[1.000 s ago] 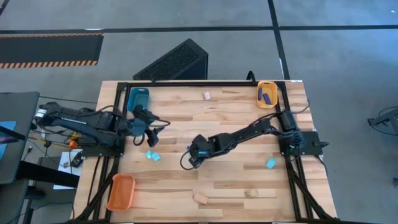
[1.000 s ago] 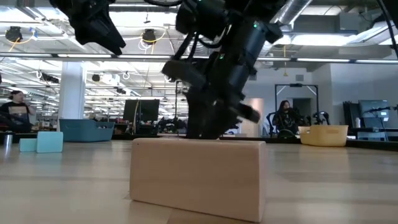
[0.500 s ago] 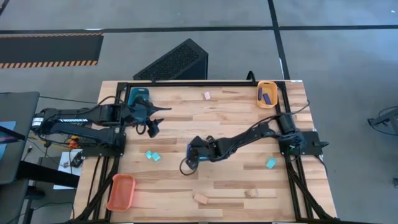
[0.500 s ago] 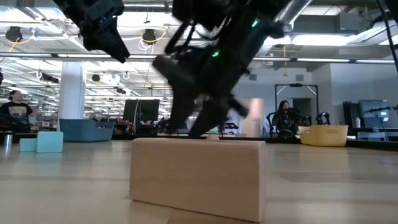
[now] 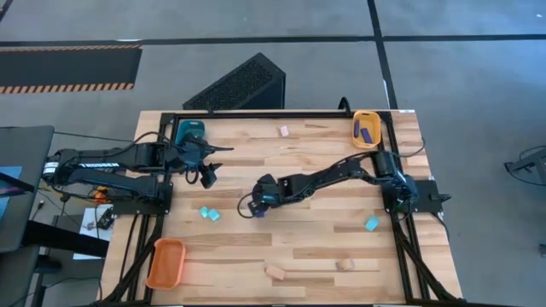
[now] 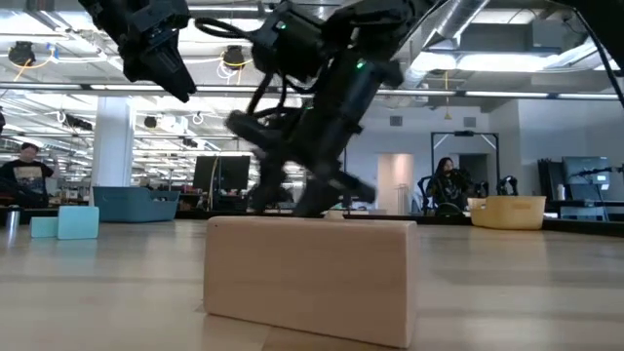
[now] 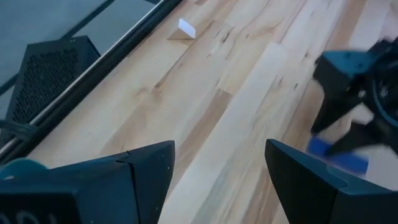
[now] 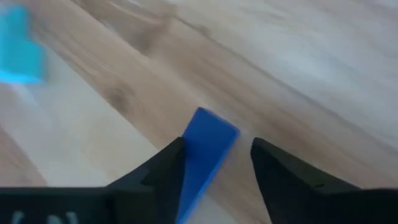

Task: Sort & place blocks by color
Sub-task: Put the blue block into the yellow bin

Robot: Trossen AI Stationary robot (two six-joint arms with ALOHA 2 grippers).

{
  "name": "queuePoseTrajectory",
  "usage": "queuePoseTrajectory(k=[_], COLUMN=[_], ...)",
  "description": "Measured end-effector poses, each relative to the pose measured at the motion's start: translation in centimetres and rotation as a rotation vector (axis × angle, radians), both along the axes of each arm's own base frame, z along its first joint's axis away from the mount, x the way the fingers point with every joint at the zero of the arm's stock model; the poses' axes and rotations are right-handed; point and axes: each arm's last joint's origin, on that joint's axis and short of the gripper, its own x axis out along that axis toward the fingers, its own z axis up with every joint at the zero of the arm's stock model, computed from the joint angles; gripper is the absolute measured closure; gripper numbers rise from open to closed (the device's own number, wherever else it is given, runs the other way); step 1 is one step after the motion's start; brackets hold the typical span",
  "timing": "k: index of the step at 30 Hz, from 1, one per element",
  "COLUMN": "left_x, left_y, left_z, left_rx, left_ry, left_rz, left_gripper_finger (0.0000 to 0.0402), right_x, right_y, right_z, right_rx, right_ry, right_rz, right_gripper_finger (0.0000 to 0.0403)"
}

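Blocks were the things to be sorted, and the one that mattered at this moment was a dark blue block point(image 8: 205, 152) lying on the table point(image 5: 324, 247) near its middle. In the right wrist view this block lay between the two dark fingers of the right gripper point(image 5: 258, 205), closer to one finger point(image 8: 163, 169) than to the other. The fingers stood apart around it and did not yet press on it, so I judged that nothing was held. The long axis of the block pointed ahead from the gripper, slightly slanted, so the fingers would close on its long sides. The block was off centre, and a small correction toward that nearer finger seemed useful before closing.

Nearest to the low camera stood a pale wood block point(image 6: 310, 278), with the right arm reaching down behind it. Two light cyan blocks point(image 5: 209, 213) lay just beside each other, near the right gripper on its left-arm side.

The left gripper point(image 5: 207, 173) hung above the table near the teal tray point(image 5: 189, 130), its fingers wide apart and empty. In its wrist view the dark blue block point(image 7: 339, 155) showed far ahead, under the other gripper, so the right arm was clearly the nearer one.

Farther off, another cyan block point(image 5: 371, 223) lay near the right edge, a small wood block point(image 5: 284, 131) near the far edge, and the yellow-orange tray point(image 5: 356, 135), which already held two dark blue pieces, in the far right corner.
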Motion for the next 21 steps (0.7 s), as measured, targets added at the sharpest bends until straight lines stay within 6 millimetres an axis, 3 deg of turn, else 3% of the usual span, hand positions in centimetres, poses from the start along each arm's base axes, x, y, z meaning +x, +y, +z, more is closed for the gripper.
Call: queuePoseTrajectory(k=[5, 11, 17, 21], left_x=[-0.2, 0.2, 0.6, 1.0], left_y=[0.0, 0.0, 0.1, 0.0], left_z=[-0.1, 0.2, 0.7, 1.1], left_rx=[-0.020, 0.017, 0.046, 0.029], left_ry=[0.011, -0.027, -0.076, -0.139], left_rz=[0.021, 0.002, -0.022, -0.032], left_gripper_finger=[0.0162, 0.0162, 0.0162, 0.0162], right_x=[-1.7, -4.3, -5.1, -5.0], right_y=[-0.6, -2.8, -2.9, -2.9], right_z=[3.6, 9.1, 10.7, 9.5], right_rx=[-0.072, -0.188, -0.197, -0.178], right_ry=[0.039, 0.078, 0.066, 0.108], right_rz=[0.039, 0.024, -0.025, -0.029], right_gripper_finger=[0.0251, 0.0306, 0.0314, 0.0279])
